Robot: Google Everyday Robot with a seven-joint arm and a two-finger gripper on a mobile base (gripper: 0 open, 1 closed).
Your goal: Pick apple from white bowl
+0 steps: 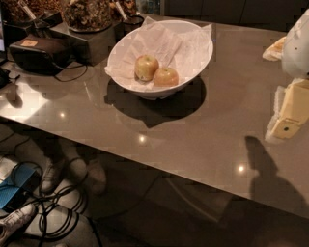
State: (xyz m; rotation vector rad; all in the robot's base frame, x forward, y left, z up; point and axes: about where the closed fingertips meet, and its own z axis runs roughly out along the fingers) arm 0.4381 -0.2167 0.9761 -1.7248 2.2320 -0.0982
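The gripper (289,116), pale yellow under a white arm, hangs over the right edge of the table (193,135), well apart from the bowl. It stands open; nothing shows in its hold and it touches neither fruit.

The apple (166,76), orange-red, lies in the white bowl (200,58) near the table's far edge, resting on crinkled paper (159,41) and touching a paler apple (146,66) on its left.

The glossy grey-brown tabletop carries light spots and the arm's shadow (263,159) near the front right edge. At the far left corner sit a black case (38,53) and jars (87,14). Below the near edge, cables (53,212) and shoes (53,176) lie on the floor.
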